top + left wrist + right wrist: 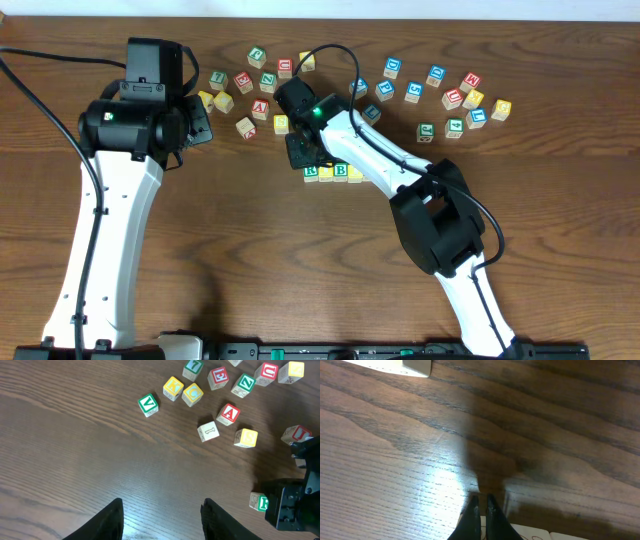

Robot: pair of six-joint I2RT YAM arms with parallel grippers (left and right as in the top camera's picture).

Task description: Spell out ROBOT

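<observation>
You are viewing these items:
- The left gripper (161, 510) is hanging over bare table (75, 460), its fingers spreading partway and gripping nothing.
- The right gripper (481, 502) is hovering just beside the row of blocks (340, 171), its fingers pressing together with nothing between them.
- The green R block (311, 172) is sitting at the row's end nearest the left arm.
- Loose blocks (440, 95) are lying scattered beyond.

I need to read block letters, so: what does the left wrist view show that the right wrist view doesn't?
Left wrist only: legible blocks such as the green V block and red A block, plus the left gripper, jaws open. Right wrist only: the right gripper close up, jaws shut. Both: the wooden table.
</observation>
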